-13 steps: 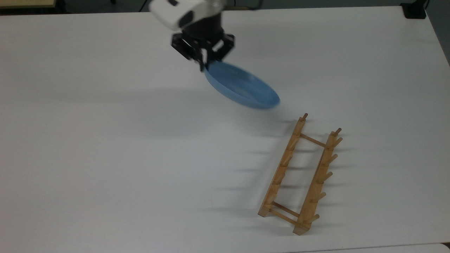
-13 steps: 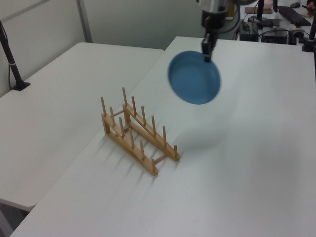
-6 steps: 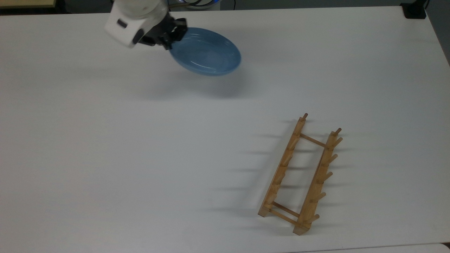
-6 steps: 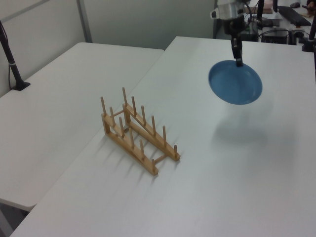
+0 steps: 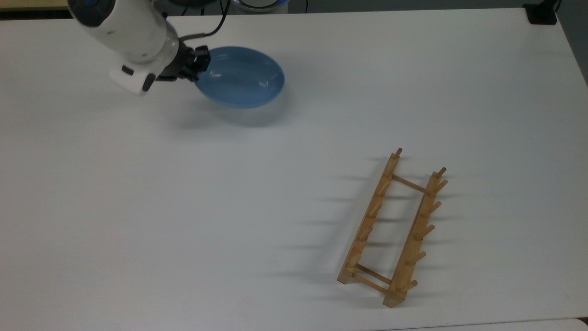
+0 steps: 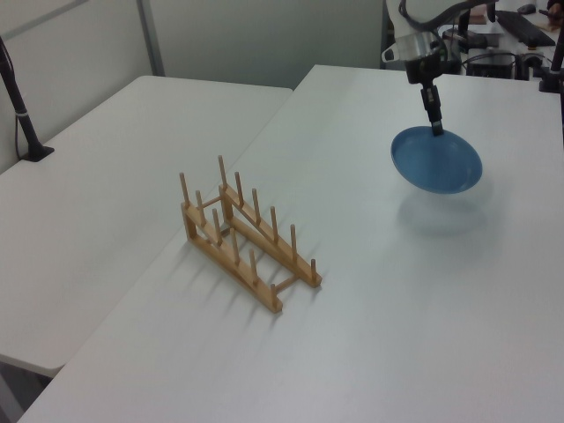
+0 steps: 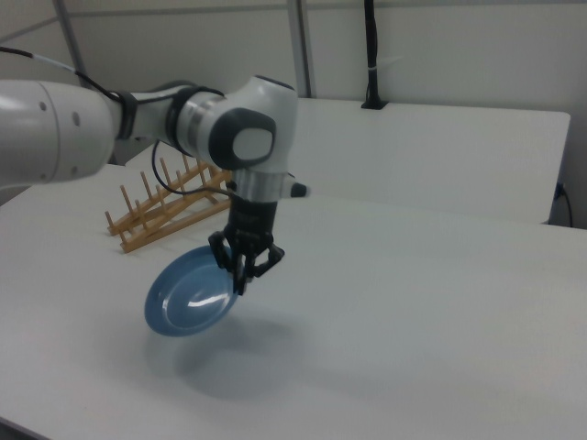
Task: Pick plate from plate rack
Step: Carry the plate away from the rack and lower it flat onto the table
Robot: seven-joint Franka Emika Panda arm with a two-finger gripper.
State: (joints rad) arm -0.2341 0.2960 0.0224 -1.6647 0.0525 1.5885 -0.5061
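Pincer (image 7: pixel 244 272) clamped on the plate's (image 7: pixel 190 299) rim — edge grip, so the plate hung tilted, clear above the worktop (image 5: pixel 183 207), its shadow beneath. Plate rack (image 5: pixel 392 230) stood bare, well apart — pick apparently done.

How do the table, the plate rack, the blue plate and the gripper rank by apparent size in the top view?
1. Table, largest by far.
2. Plate rack.
3. Blue plate; it hangs above the table, nearer the camera, so its place against the rack is unsure.
4. Gripper, shut on the plate's rim.
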